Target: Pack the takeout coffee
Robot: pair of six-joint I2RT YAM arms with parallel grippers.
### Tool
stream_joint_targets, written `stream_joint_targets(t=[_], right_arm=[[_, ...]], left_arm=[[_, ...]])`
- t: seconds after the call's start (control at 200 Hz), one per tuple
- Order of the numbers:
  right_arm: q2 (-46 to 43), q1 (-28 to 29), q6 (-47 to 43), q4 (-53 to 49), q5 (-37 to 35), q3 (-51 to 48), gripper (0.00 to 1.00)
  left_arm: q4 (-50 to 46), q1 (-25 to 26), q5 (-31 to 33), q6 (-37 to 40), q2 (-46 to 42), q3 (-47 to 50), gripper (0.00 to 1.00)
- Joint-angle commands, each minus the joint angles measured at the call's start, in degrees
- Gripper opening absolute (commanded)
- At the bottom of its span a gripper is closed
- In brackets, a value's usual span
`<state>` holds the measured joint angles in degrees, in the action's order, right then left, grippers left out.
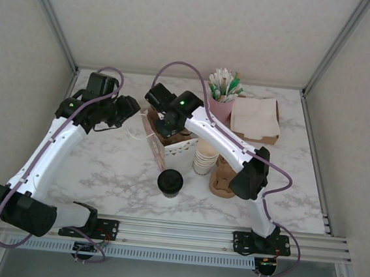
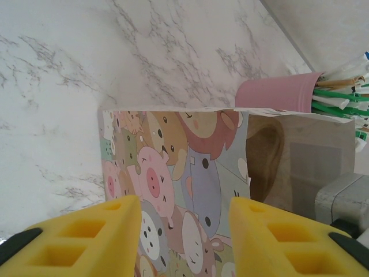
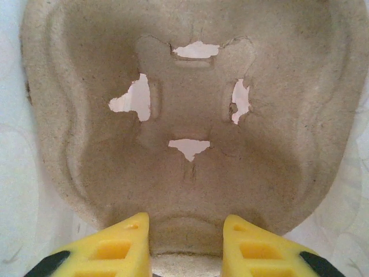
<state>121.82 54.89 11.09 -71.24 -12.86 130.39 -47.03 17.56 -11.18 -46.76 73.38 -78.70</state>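
Right end effector (image 3: 184, 219) clamps pulp tray (image 3: 190, 112), left end effector (image 2: 184, 202) gapes; coffee (image 1: 169, 181) well apart.

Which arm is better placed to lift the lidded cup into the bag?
Likely right: right pincer is at the tray in the bag, nearer the cup; left pincer sits at the bag's far side.

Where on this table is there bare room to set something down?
Two bare patches: the marble between the left arm and the lidded cup, and the stretch right of the right arm, in front of the napkins. The middle is crowded: bag, cup stack, carriers and pink cup sit close together.
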Motion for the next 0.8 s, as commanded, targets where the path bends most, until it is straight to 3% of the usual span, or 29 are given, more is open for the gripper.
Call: stream_joint_targets(t=[0.0,0.796], right_arm=[[1.79,-0.64,-0.92,-1.64,1.15,0.66,0.29],[8.33,-1.95,-0.04,0.12,1.87,-0.04,0.29]], left_arm=[[-0.96,0.59,1.42,-0.7,-1.21,0.49,0.44],[-1.21,0.63,1.2,-1.05,-1.14,0.5,0.44]])
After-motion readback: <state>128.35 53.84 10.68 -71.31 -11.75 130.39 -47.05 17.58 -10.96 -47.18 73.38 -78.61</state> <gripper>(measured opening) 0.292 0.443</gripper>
